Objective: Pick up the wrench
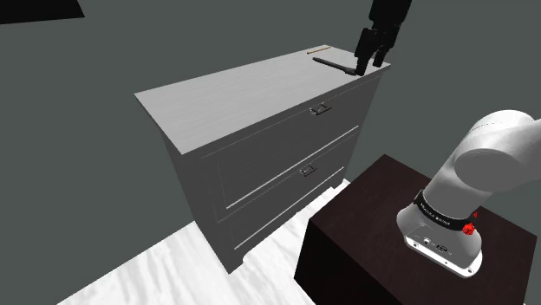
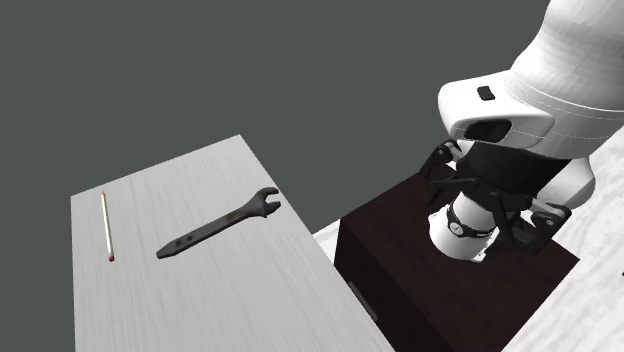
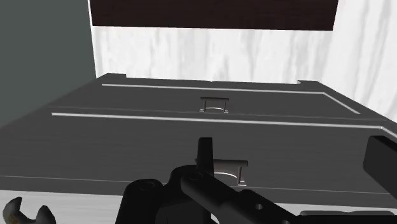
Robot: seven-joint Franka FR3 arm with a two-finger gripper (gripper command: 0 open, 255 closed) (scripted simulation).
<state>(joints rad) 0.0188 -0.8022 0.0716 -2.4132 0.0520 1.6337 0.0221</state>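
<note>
Dark grey metal, the wrench [image 2: 220,225] lies flat on the pale grey top of a dresser [image 2: 200,310], close to one end of that top. It sits at a slant between the back edge and the front edge. Its open jaw points toward the front edge, the one above the drawers, and its plain end points back toward the middle of the top. Small coloured dots mark its handle.

A thin pale matchstick [image 2: 106,225] with a reddish tip lies apart from the wrench, running alongside the back edge.

In the shoulder view the black gripper [image 1: 371,61] hangs over the front edge near the end corner of the top, just beside the wrench's jaw end. Its fingers [image 3: 205,154] stand apart, released, and nothing is clasped between them. I cannot tell whether a fingertip touches the wrench.

The wrist view looks down the dresser's front, past two drawer handles [image 3: 214,105], and the wrench's open jaw shows beside the gripper at the top's front edge.

The white arm [image 1: 485,165] rises from a dark brown stand [image 1: 364,234] set just in front of the dresser on a white veined floor [image 1: 156,269]. Flat dark grey walls lie behind.
</note>
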